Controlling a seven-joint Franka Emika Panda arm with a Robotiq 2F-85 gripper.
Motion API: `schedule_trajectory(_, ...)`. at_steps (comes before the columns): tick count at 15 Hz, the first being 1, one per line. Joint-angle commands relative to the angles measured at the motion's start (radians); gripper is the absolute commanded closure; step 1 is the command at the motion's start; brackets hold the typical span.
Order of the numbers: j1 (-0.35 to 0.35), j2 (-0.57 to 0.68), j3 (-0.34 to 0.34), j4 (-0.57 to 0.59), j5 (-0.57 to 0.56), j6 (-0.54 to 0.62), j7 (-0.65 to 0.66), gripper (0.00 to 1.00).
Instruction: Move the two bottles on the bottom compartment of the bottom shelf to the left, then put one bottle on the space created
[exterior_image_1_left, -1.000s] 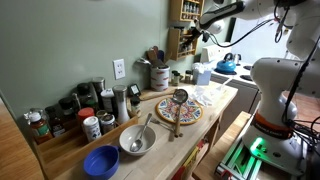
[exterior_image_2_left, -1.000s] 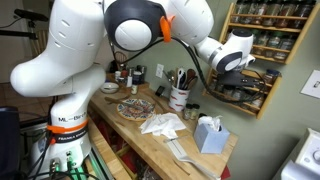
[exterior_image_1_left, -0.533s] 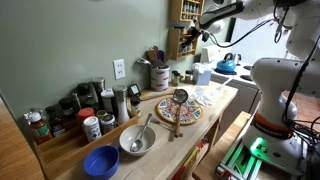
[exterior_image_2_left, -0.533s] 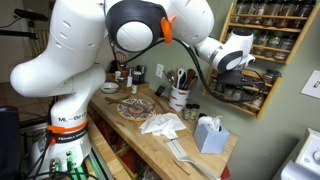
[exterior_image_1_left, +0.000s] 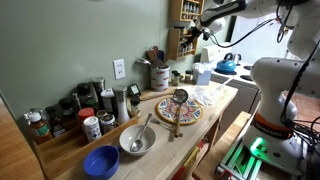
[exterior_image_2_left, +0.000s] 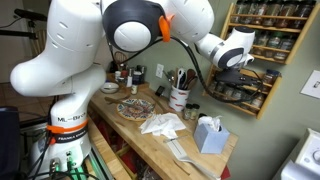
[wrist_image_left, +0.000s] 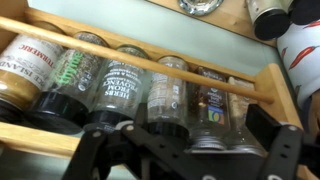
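Gripper (wrist_image_left: 185, 140) spread wide, seemingly empty, close before racked bottles (wrist_image_left: 170, 95)

in an exterior view: cam at one end of the bench (exterior_image_1_left: 225, 100), looks down its length, spice rack (exterior_image_1_left: 187, 30) way off | in an exterior view: beside the arm base (exterior_image_2_left: 70, 120), facing the wall, spice rack (exterior_image_2_left: 262, 55) nearer | wrist view: jammed right up against the spice rack (wrist_image_left: 150, 65), hand (wrist_image_left: 185, 150) along the bottom edge | all three share the spice rack

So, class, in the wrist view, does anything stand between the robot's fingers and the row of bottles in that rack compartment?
Yes: a thin wooden rail runs across the front of the bottles, on the side the fingers approach from. Nothing else visible stands in the way.
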Motion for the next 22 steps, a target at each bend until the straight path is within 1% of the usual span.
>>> schedule_trajectory(1,-0.069,-0.015,0.063,-0.026,0.004,-0.104,0.017,0.0)
schedule_trajectory(4,-0.146,0.017,0.114,-0.06,0.016,-0.178,0.052,0.0)
schedule_trajectory(6,-0.222,0.053,0.168,-0.087,0.026,-0.229,0.09,0.0)
schedule_trajectory(8,-0.317,0.103,0.247,-0.118,0.035,-0.265,0.136,0.0)
schedule_trajectory(10,-0.428,0.163,0.345,-0.144,0.045,-0.299,0.196,0.0)
schedule_trajectory(14,-0.671,0.244,0.608,-0.174,0.099,-0.362,0.24,0.0)
schedule_trajectory(16,-0.812,0.288,0.754,-0.183,0.113,-0.381,0.26,0.0)
schedule_trajectory(19,-1.022,0.291,0.985,-0.194,0.092,-0.472,0.308,0.0)
schedule_trajectory(22,-1.243,0.272,1.214,-0.218,0.094,-0.585,0.316,0.0)
